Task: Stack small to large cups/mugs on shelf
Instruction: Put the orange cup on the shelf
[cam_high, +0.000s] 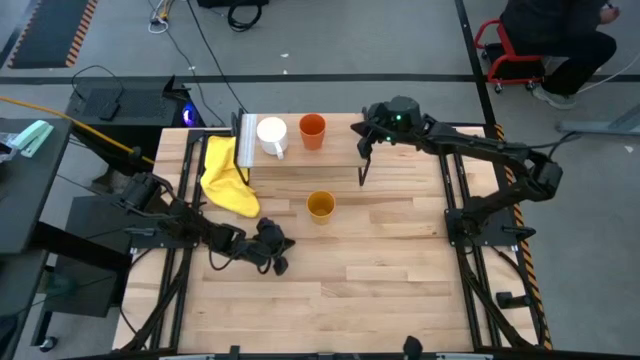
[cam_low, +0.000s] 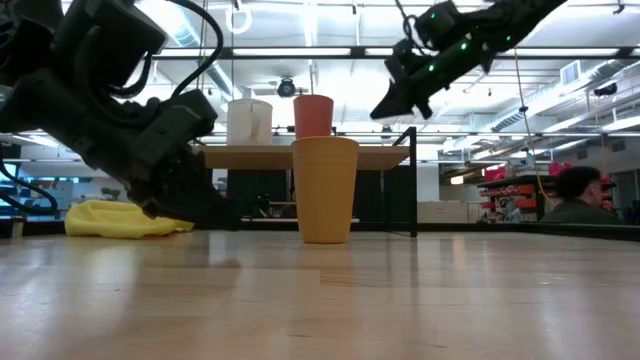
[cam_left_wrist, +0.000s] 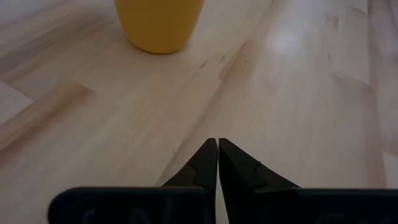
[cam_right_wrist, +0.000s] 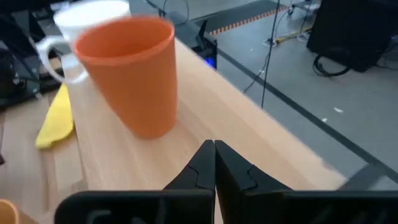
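The shelf (cam_high: 337, 150) stands at the table's far edge, with its plank (cam_low: 250, 157) on thin black legs. The white mug (cam_high: 271, 135) and the orange-red cup (cam_high: 312, 131) stand side by side on it, and both show in the right wrist view as mug (cam_right_wrist: 81, 28) and cup (cam_right_wrist: 127, 74). The yellow-orange cup (cam_high: 320, 206) stands upright on the table in front of the shelf. My right gripper (cam_high: 364, 133) hovers shut above the shelf's right end, right of the orange-red cup. My left gripper (cam_high: 278, 252) is shut, low over the table, near-left of the yellow-orange cup (cam_left_wrist: 160, 25).
A crumpled yellow cloth (cam_high: 228, 178) lies on the table by the shelf's left end. Bare tabletop (cam_high: 380, 280) stretches across the near and right parts. A seated person (cam_high: 560, 40) is beyond the table's far right corner.
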